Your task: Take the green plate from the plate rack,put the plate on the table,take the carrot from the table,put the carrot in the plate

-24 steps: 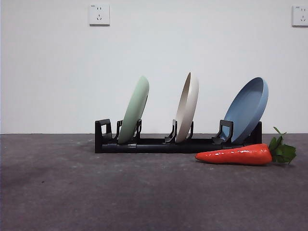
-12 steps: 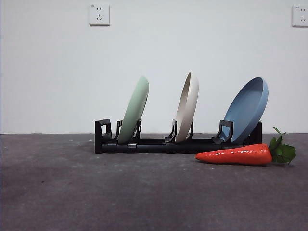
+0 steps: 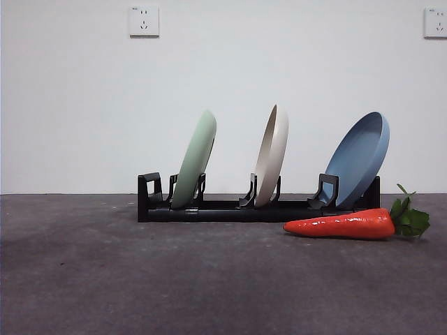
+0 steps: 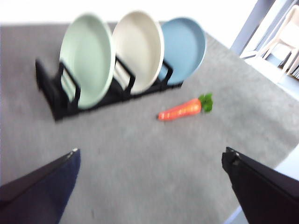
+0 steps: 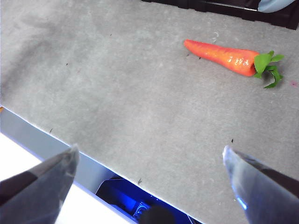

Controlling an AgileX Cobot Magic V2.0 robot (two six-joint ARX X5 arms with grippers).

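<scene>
Plate number one, the green plate (image 3: 195, 160), stands on its edge in the plate rack (image 3: 230, 208), at one end of it, leaning a little. I see a cream plate (image 3: 272, 155) in the middle slot and a blue plate (image 3: 358, 159) at the other end. The rack sits on the grey desk (image 3: 140, 279). The carrot (image 3: 342, 225) lies flat on the desk just in front of the rack, near the blue plate, with its green leaves pointing away from the green plate. My left gripper (image 4: 152, 161) hangs over the desk, well back from the rack, jaws wide apart and holding nothing. My right gripper (image 5: 149, 156) hangs near the desk's edge, well apart from the carrot, also wide apart and empty.
</scene>
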